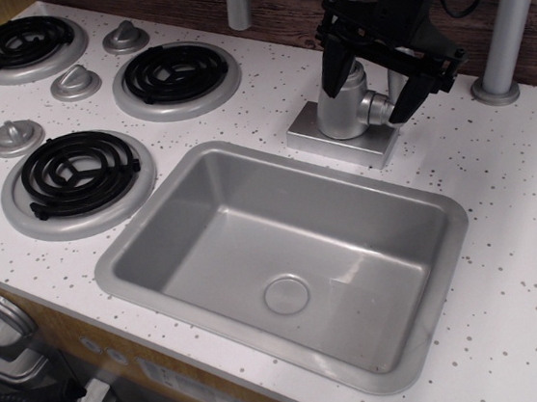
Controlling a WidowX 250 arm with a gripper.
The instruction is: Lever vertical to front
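Note:
The faucet's cylindrical body (343,107) stands on an oblong silver base (339,140) behind the sink. A short round stub (377,108) juts from its right side. The lever's flat paddle is partly hidden behind my gripper's crossbar. My black gripper (374,87) comes down from above and is open. Its left finger (335,69) is at the body's upper left, and its right finger is just past the stub's end. The jaws straddle the body and stub. I cannot tell whether either finger touches them.
The grey sink basin (199,185) with a round drain (286,294) lies in front of the faucet. Black coil burners (79,170) (175,73) and round silver knobs (75,83) are at the left. The spout's end (240,5) hangs at the back. A grey post (509,28) stands at the right.

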